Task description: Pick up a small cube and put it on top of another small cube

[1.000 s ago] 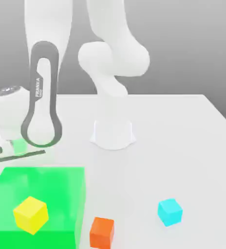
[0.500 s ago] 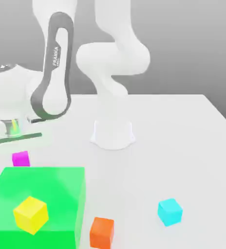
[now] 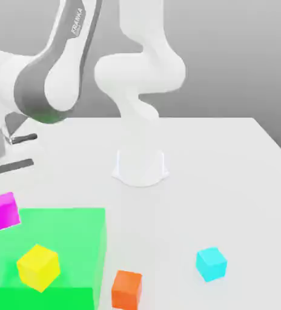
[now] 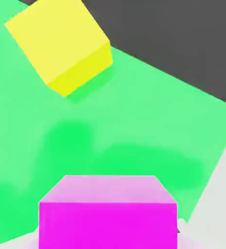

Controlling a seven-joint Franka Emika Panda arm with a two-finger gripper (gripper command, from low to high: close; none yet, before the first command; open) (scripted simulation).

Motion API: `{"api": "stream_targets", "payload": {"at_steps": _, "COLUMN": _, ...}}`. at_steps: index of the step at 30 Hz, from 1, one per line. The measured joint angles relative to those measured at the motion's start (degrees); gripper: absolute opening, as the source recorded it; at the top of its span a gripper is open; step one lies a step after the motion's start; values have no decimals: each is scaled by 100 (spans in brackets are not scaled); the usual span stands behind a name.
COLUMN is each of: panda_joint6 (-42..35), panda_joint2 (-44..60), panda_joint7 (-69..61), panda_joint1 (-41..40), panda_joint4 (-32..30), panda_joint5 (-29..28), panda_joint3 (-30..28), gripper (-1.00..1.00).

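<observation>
Hanging at the far edge of the large green block (image 3: 52,242), the small magenta cube (image 3: 2,211) sits slightly tilted in the exterior view, at about 11 o'clock from the yellow cube (image 3: 39,267). The gripper (image 4: 107,236) is clamped on the small magenta cube. In the hand view that cube's top face and near face loom close to the camera, with a pale sliver of the hand showing at each lower corner of it.

The yellow cube rests on top of the large green block, turned so that one corner points toward the exterior camera. From the hand view it lies well beyond the held cube, with a stretch of bare green surface between the two — they are apart, not touching.

An orange cube (image 3: 126,289) stands on the white table (image 3: 228,181), just beside the green block's near corner, at roughly 4 o'clock from the yellow cube. A cyan cube (image 3: 211,264) stands alone on the table at about 3 o'clock from the orange one, well apart from it.

The Franka arm (image 3: 58,79) bends in from the exterior view's left, its grey-banded link high above the magenta cube. Its white base (image 3: 140,166) is planted on the table at about 12 o'clock from the orange cube — well clear of all the cubes.
</observation>
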Motion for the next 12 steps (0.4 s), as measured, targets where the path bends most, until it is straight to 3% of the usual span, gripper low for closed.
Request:
{"api": "stream_targets", "payload": {"at_steps": 3, "panda_joint6": -188, "panda_joint2": 47, "panda_joint7": -136, "panda_joint1": 301, "panda_joint4": 276, "panda_joint5": -307, "panda_joint3": 139, "gripper": -100}}
{"api": "stream_targets", "payload": {"at_steps": 6, "panda_joint6": 277, "panda_joint2": 497, "panda_joint7": -427, "panda_joint1": 228, "panda_joint4": 178, "panda_joint5": 17, "panda_joint3": 251, "gripper": -100}}
{"api": "stream_targets", "payload": {"at_steps": 7, "panda_joint6": 446, "panda_joint2": 658, "panda_joint7": -530, "panda_joint1": 182, "panda_joint4": 136, "panda_joint5": 157, "panda_joint3": 303, "gripper": 100}}
{"api": "stream_targets", "payload": {"at_steps": 12, "panda_joint6": 446, "panda_joint2": 658, "panda_joint7": -530, "panda_joint1": 182, "panda_joint4": 136, "panda_joint5": 157, "panda_joint3": 303, "gripper": 100}}
